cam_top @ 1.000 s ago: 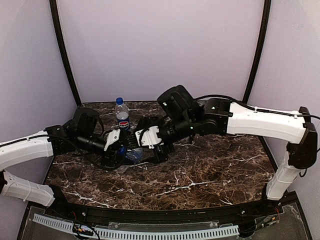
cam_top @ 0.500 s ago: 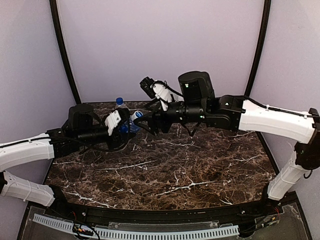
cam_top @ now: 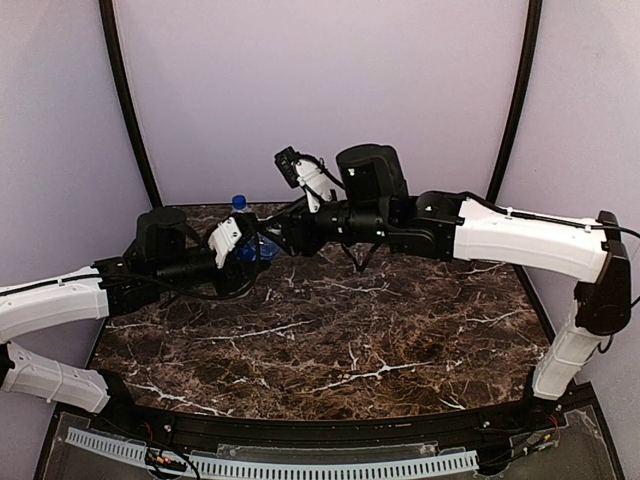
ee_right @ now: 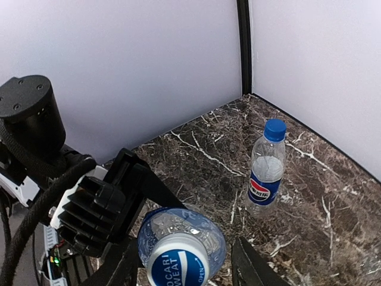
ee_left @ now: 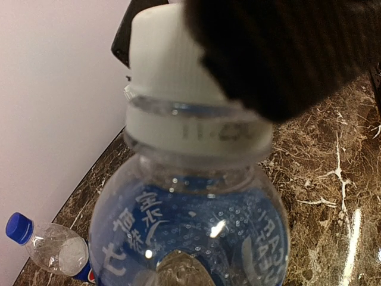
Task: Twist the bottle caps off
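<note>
A: top cam?
B: left hand is clamped on the water bottle, holding it on its side in the air over the far left part of the bench. right hand sits at the bottle's neck end. Pepsi bottle stands behind them by the far left corner, its dark blue cap showing above the left hand
A: left wrist?
B: water bottle fills the view, blue label, white cap seated on the neck. one black finger of the right hand overlaps the cap's upper right side; cannot tell if it presses on it. Pepsi bottle is small in the lower left, next to the wall
A: right wrist?
B: looking straight down onto the white cap: blue printed top, white rim. right hand is open, fingers either side of the cap, gap showing at the right one. left hand's black body grips the bottle behind the cap. Pepsi bottle upright, dark blue cap on, near the bench's corner, well apart from the held one
</note>
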You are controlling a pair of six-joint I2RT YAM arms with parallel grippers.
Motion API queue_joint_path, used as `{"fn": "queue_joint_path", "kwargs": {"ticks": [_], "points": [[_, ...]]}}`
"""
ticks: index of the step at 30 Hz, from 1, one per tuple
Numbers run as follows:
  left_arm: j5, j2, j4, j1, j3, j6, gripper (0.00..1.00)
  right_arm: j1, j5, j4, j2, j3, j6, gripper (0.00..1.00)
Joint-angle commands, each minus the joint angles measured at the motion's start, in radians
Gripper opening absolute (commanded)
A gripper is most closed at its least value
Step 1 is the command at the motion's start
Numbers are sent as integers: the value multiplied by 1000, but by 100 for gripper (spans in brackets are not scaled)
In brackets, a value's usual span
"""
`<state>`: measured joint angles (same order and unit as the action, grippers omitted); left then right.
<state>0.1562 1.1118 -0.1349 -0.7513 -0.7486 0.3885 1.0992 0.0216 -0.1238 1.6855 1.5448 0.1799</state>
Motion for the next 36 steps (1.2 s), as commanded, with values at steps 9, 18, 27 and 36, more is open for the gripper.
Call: {"fn": "queue_joint_path", "kwargs": {"ticks": [9, 18, 27, 36], "points": [[-6, -10, -29, -6, 18, 0, 31, -21, 21, -20, 15, 20, -16, 21], [322, -19, 132, -6, -15, 101, 29, -26, 488, -305, -13, 45, -537, 0], [598, -3, 476, -8, -62, 249, 30, 54, 383, -530, -46, 41, -1160, 0], [583, 11, 563, -8, -61, 382, 29, 107, 207, -492, -93, 18, -1428, 0]]}}
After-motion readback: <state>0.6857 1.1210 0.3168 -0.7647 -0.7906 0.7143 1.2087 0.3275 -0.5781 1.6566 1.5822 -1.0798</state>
